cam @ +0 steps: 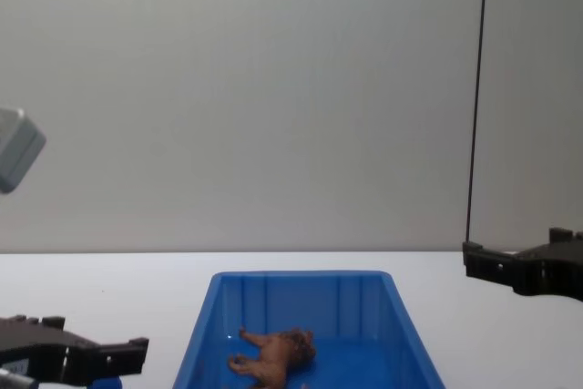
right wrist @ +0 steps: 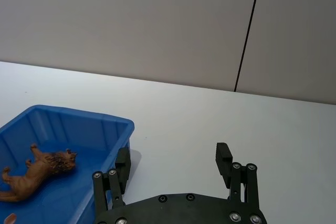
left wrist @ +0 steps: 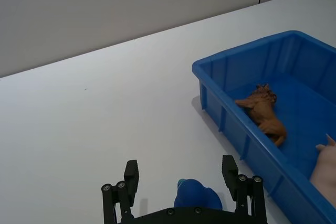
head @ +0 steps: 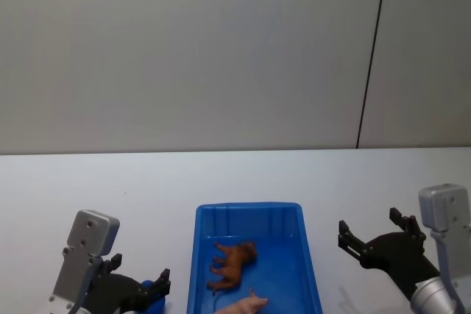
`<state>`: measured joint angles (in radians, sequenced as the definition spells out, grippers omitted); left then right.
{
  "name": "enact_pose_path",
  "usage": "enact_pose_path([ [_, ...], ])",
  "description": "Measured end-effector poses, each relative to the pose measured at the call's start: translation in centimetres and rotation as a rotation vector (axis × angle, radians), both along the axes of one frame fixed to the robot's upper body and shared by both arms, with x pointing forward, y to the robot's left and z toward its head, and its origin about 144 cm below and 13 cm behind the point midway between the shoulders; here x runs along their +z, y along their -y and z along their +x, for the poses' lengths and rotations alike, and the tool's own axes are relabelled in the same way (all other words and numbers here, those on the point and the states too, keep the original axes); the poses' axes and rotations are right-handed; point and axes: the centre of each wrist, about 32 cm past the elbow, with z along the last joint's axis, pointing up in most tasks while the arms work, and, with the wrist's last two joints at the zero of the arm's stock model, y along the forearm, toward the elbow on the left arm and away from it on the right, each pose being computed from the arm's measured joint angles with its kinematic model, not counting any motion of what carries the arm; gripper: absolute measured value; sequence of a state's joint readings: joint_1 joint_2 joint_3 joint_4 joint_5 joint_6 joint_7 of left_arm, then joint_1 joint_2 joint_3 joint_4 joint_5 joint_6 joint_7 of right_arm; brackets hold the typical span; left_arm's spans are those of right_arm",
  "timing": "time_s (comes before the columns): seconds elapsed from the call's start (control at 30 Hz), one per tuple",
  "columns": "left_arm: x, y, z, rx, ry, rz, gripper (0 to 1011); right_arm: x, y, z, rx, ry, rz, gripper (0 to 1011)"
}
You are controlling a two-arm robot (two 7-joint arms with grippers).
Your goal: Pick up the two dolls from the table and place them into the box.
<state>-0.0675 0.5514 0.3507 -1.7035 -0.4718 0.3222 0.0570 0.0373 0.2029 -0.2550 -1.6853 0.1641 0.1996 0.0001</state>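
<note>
Item 1, my left gripper (head: 143, 290): hung low over the white surface (head: 96, 189) to the left of the box, fingers spread wide, holding nothing. A small blue lumpy object sat on the surface just under it, between the fingers in the left wrist view; whether it touched them I cannot tell.

Item 2, box (head: 199, 255): large rectangular bright blue plastic bin, sloped ribbed walls, thick rim, standing on the surface between my two grippers. Contents, two dolls.

Item 2a, brown doll (head: 233, 264): shaggy, lion-like, four-legged, orange-brown with a darker mane. Lay on its side on the box floor, about mid-box, legs stretched toward the left wall.

Item 2b, pink doll (head: 243, 304): pale pink figurine, lying on the box floor nearer to me than the brown one, just beside it. Partly cut off at the view's edge, so its shape was not fully legible.

Item 3, my right gripper (head: 372, 240): held above the surface to the right of the box, apart from it, fingers wide open and empty.
</note>
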Motion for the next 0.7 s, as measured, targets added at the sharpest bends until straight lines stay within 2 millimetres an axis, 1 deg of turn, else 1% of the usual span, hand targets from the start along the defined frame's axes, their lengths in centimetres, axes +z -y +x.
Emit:
enact_pose_path([
  [0.33,-1.0,-0.6,0.7,-0.016,-0.040,-0.011,1002,0.0,0.0,0.0,0.000,0.000,0.000,1001],
  [0.4,-1.1,-0.7,0.7,-0.018,-0.045,-0.013,980,0.0,0.0,0.0,0.000,0.000,0.000,1001],
  [0.47,-1.3,-0.8,0.9,-0.022,-0.051,-0.015,926,0.0,0.0,0.0,0.000,0.000,0.000,1001],
  [0.53,-1.4,-0.9,0.9,-0.023,-0.058,-0.016,895,0.0,0.0,0.0,0.000,0.000,0.000,1001],
  [0.7,-1.8,-1.1,1.2,-0.023,-0.080,-0.016,734,0.0,0.0,0.0,0.000,0.000,0.000,1001],
])
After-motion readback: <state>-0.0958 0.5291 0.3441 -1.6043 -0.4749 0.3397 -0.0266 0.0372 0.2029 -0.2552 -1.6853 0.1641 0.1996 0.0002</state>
